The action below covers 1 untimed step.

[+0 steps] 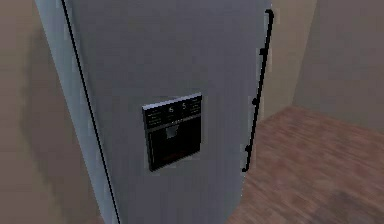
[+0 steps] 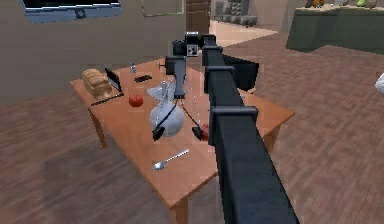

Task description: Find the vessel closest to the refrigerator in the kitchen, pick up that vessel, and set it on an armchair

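A grey refrigerator (image 1: 170, 90) stands close ahead in the forward view, with a dark dispenser panel (image 1: 172, 131) and a black handle (image 1: 262, 90). In the arm side view a pale grey vessel (image 2: 165, 119) with a round body stands on a wooden table (image 2: 240, 135). The dark arm (image 2: 235, 140) reaches over the table from the bottom edge. The gripper (image 2: 177, 128) hangs at the vessel, its thin fingers (image 2: 157, 130) down either side of it. Since the vessel stands on the table, I cannot tell whether the gripper holds anything.
On the table lie a bread loaf (image 2: 95, 78), a red round fruit (image 2: 135, 100), a dark upright slab (image 2: 113, 78), a spoon-like utensil (image 2: 170, 158). A dark upright screen stands at the table's back edge. A counter (image 2: 335, 30) runs along the far right. Wood floor (image 1: 320, 160) lies right of the refrigerator.
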Available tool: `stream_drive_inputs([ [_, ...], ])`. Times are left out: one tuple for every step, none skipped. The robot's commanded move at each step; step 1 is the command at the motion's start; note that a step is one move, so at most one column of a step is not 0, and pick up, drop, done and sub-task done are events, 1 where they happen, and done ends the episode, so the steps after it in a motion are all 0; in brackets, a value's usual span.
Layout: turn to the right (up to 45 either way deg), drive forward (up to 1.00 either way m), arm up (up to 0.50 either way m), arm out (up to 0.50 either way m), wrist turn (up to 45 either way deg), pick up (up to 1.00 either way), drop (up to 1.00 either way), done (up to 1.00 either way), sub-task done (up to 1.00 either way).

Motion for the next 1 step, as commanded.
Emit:
stream_drive_inputs([
  [0.0,0.00,0.00,0.00,45.0,0.00,0.00,0.00,0.00],
])
